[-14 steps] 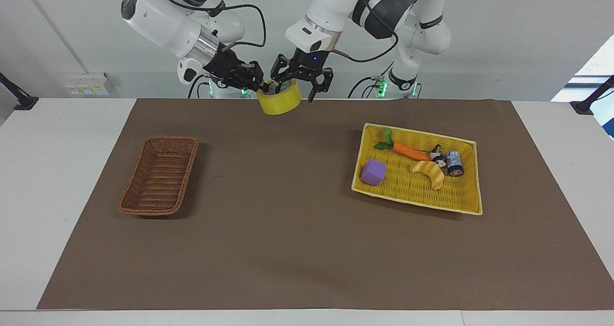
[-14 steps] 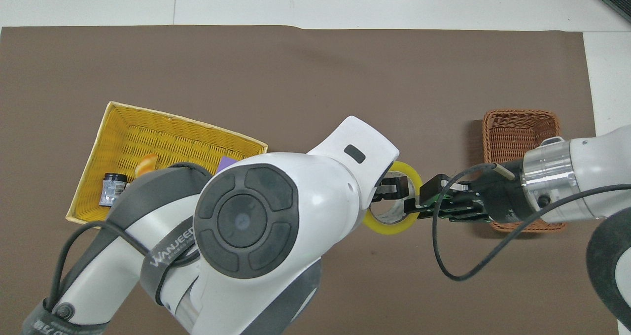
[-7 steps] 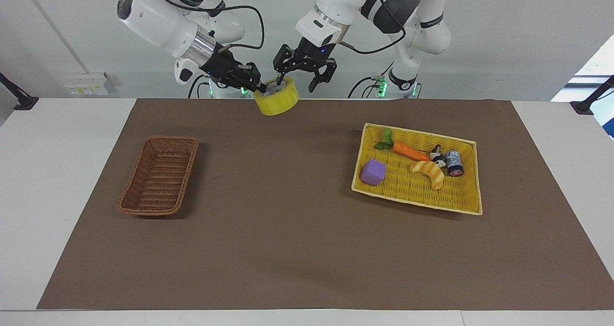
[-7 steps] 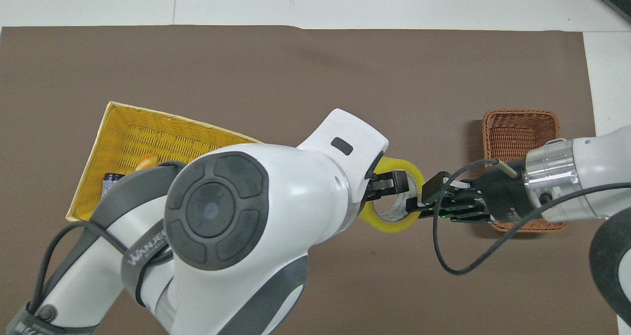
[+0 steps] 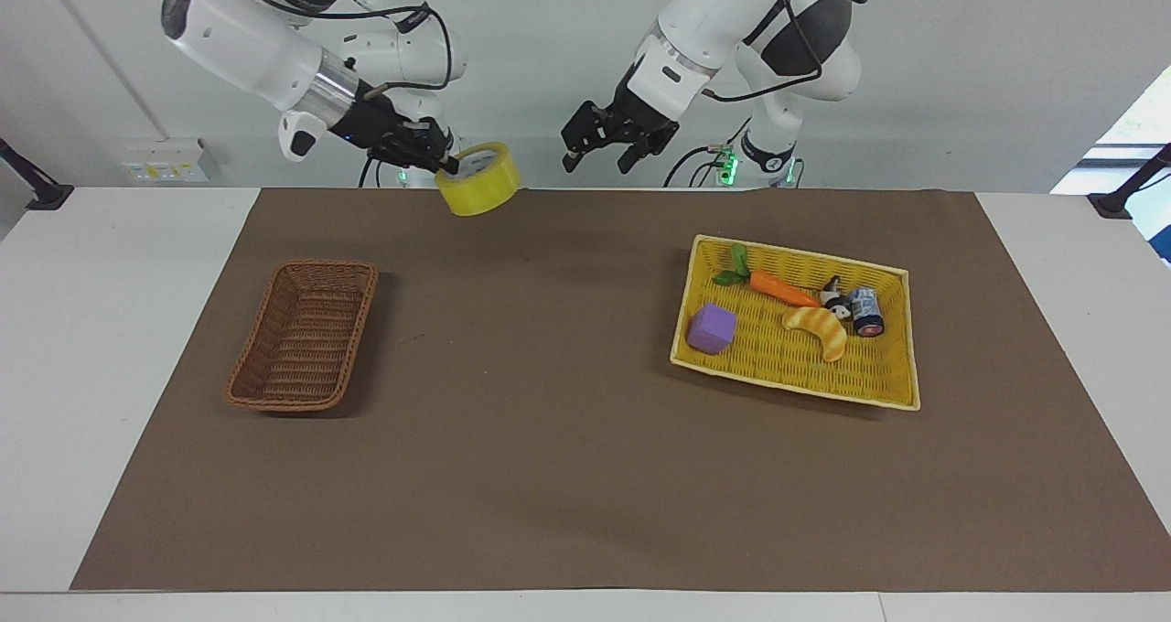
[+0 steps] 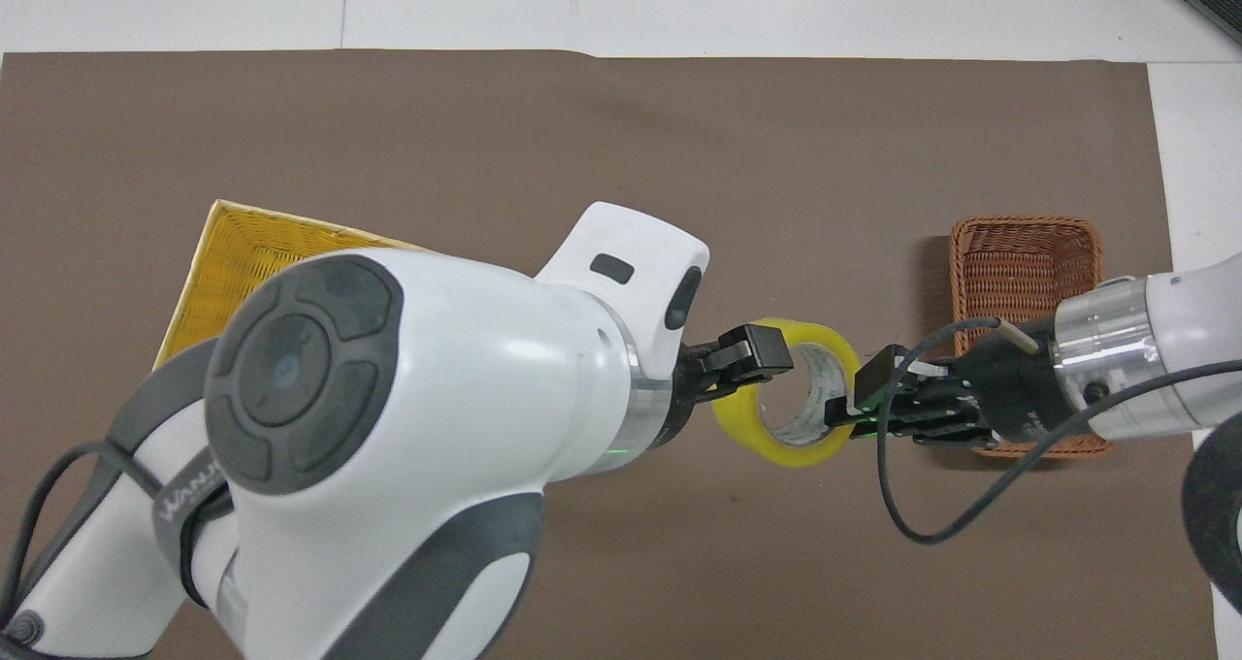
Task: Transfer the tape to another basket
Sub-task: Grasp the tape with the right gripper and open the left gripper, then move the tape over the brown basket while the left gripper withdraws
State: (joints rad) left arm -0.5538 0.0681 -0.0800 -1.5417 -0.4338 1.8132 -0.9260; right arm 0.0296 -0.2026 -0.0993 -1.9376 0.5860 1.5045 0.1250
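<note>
Tape [image 5: 478,178] is up in the air, pinched at its rim by the right gripper [image 5: 445,163] over the mat's [image 5: 549,476] robot-side edge, roughly midway between the two baskets. Mat carries both: yellow tray [image 5: 892,389] toward the left arm's end, holding a carrot [image 5: 782,288], croissant toy [image 5: 821,327], purple cube [image 5: 713,327] and a small can [image 5: 866,311]; brown basket [image 5: 306,334] toward the right arm's end, nothing seen inside. Right gripper's fingers are closed on the roll's wall, one finger inside the core — overhead view shows the same grip [image 6: 842,415]. Left gripper [image 5: 604,151] hangs with fingers spread, holding nothing, apart from the tape, over the mat's edge; the left arm is drawing back.

Step in hand, by judgement: carry to the brown basket. To do it well — keep the pinch firm, since the roll hangs off one wall and could swing or slip; travel high enough to clear the wicker rim; centre over the basket's opening, lower inside, then release so the roll doesn't bounce or roll out.
</note>
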